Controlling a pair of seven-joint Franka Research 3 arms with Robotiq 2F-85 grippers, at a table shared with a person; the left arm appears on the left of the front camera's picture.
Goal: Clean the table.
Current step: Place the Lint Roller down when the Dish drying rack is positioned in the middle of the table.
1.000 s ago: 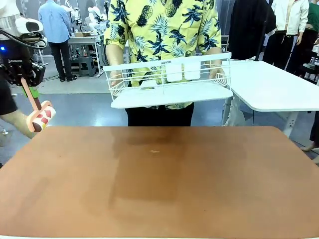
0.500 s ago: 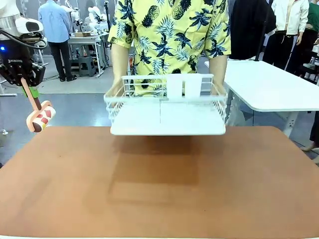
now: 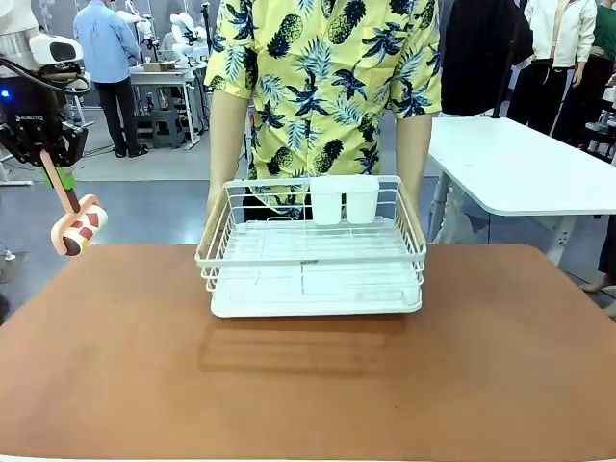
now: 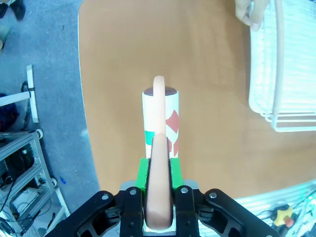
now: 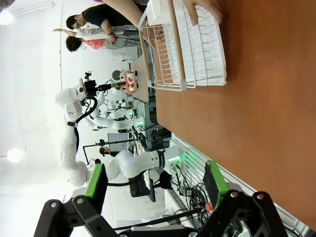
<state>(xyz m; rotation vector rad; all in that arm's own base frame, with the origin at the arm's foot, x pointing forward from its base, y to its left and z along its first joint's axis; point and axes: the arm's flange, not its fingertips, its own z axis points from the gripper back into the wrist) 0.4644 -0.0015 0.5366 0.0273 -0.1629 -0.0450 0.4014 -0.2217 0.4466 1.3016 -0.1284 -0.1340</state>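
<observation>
The reddish-brown table [image 3: 308,395] spreads across the front view. At its far middle a person holds a white wire rack [image 3: 313,255] by both sides, low over or on the top; I cannot tell which. My left gripper [image 3: 63,178] hangs off the table's far left corner. It is shut on the peach handle of a roller [image 3: 82,226] with a red, white and green roll. In the left wrist view the roller [image 4: 160,121] points at the table [image 4: 207,74] from the left gripper [image 4: 159,173]. My right gripper [image 5: 155,182] is open above the table [image 5: 266,98].
A white tray lines the rack's bottom, and two white cups [image 3: 344,200] stand at its back. The person's hand [image 5: 205,10] grips the rack [image 5: 192,44]. A white-topped table [image 3: 520,164] stands at the far right. Other people stand behind.
The person has lowered the white rack from waist height down to the table's far middle. My left gripper and the roller have not moved.
</observation>
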